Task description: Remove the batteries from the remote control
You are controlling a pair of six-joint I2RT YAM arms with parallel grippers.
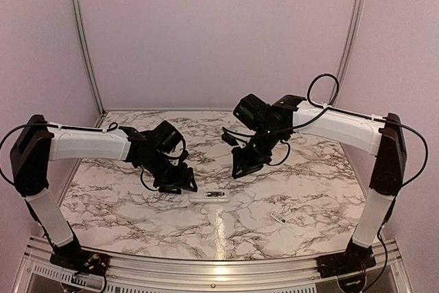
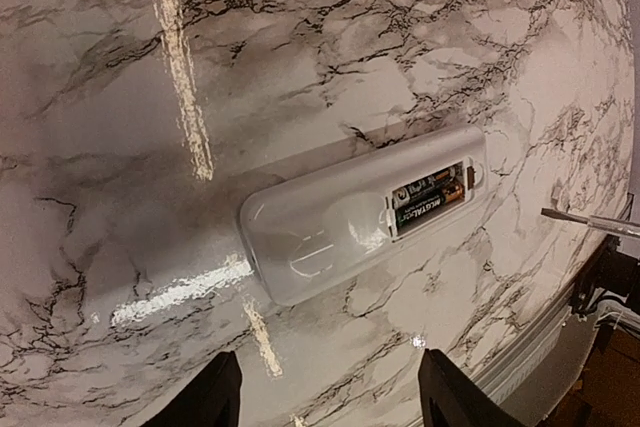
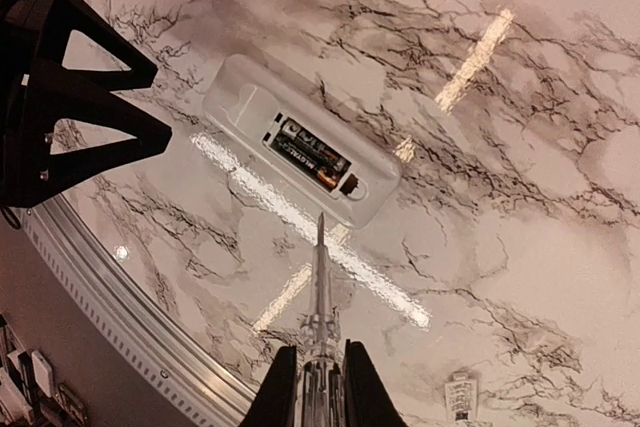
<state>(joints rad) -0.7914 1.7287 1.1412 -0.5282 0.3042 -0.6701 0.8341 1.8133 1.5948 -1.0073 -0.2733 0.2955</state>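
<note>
White remote control (image 2: 330, 227) lying open, batteries (image 2: 430, 197) seated inside, left claw (image 2: 330, 394) spread, right claw (image 3: 322, 387) pinching thin rod (image 3: 321, 267).

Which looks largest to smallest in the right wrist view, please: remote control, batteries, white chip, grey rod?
1. Slim white plastic remote control
2. Dark cylindrical batteries in its recess
3. Small flat white chip
Unranked: thin grey metal rod, close to the camera and partly hidden in the right hand.

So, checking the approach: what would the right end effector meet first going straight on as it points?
Likely the remote control, at the end with the batteries; the thin rod it grips leads there. Depth is unclear.
</note>
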